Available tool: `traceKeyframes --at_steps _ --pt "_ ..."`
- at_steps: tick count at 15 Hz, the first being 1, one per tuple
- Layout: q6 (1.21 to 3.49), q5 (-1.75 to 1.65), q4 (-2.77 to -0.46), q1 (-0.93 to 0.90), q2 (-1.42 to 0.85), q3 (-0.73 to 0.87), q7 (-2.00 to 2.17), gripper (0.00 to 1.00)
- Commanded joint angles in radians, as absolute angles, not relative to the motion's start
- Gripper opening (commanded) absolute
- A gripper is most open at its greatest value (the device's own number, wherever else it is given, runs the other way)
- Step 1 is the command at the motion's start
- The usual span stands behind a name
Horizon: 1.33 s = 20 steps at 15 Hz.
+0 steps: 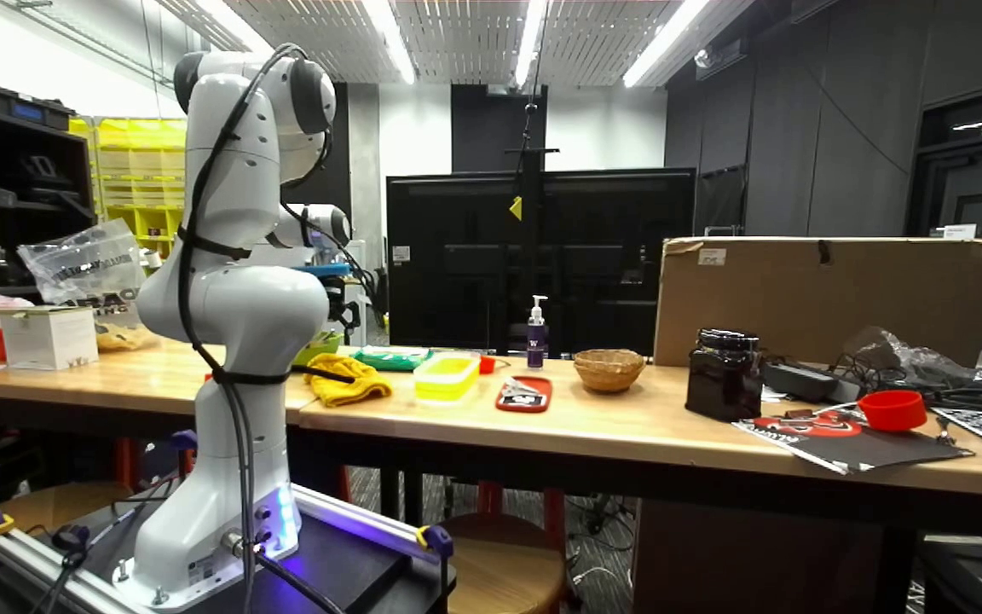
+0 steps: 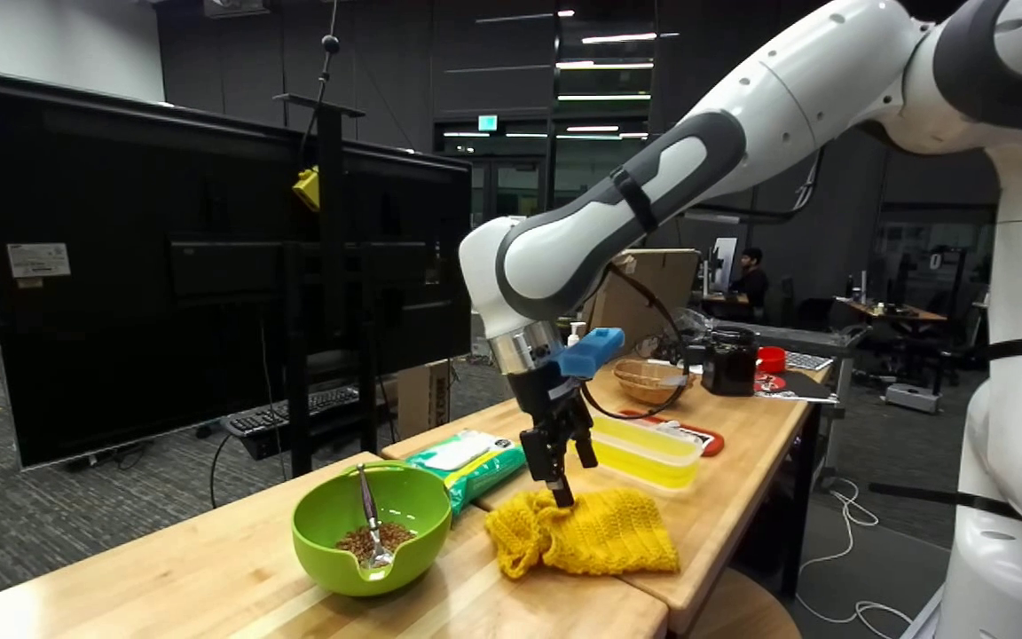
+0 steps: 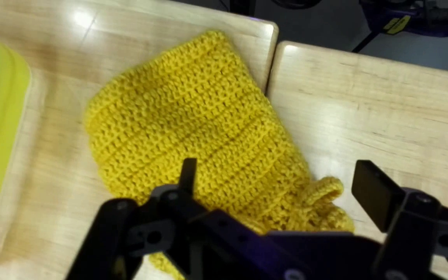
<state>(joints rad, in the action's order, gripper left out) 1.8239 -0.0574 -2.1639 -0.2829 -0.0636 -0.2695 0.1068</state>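
Note:
A yellow knitted cloth lies folded on the wooden table. It also shows in an exterior view and fills the middle of the wrist view, with a small loop at one corner. My gripper is open and empty, pointing down well above the cloth; no fingertip touches it. In the wrist view the gripper's fingers stand wide apart, one over the cloth and one over bare table past the loop. The gripper's base hides the cloth's lower part there. In an exterior view the arm mostly hides the gripper.
A green bowl with brown grains and a spoon stands beside the cloth. A wipes packet and a yellow container are near. A red tray, a basket, a bottle and a dark jar stand further along.

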Motion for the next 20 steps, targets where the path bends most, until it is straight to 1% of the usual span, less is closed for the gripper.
traceKeyframes --at_steps 1,7,11,12,13,14,20 --pt "1.857 -0.042 -2.231 -0.258 -0.014 -0.245 0.186 1.0" --pt "2.035 -0.04 -2.379 -0.219 0.01 -0.206 0.299 1.0" --pt "2.05 -0.06 -2.432 -0.202 0.018 -0.189 0.312 1.0" --pt "2.056 -0.063 -2.44 -0.199 0.018 -0.187 0.309 0.75" --pt "2.058 -0.068 -2.444 -0.198 0.019 -0.185 0.305 0.74" --pt "2.06 -0.075 -2.445 -0.197 0.017 -0.184 0.302 0.69" --pt "2.092 -0.087 -2.447 -0.197 0.005 -0.183 0.279 0.21"
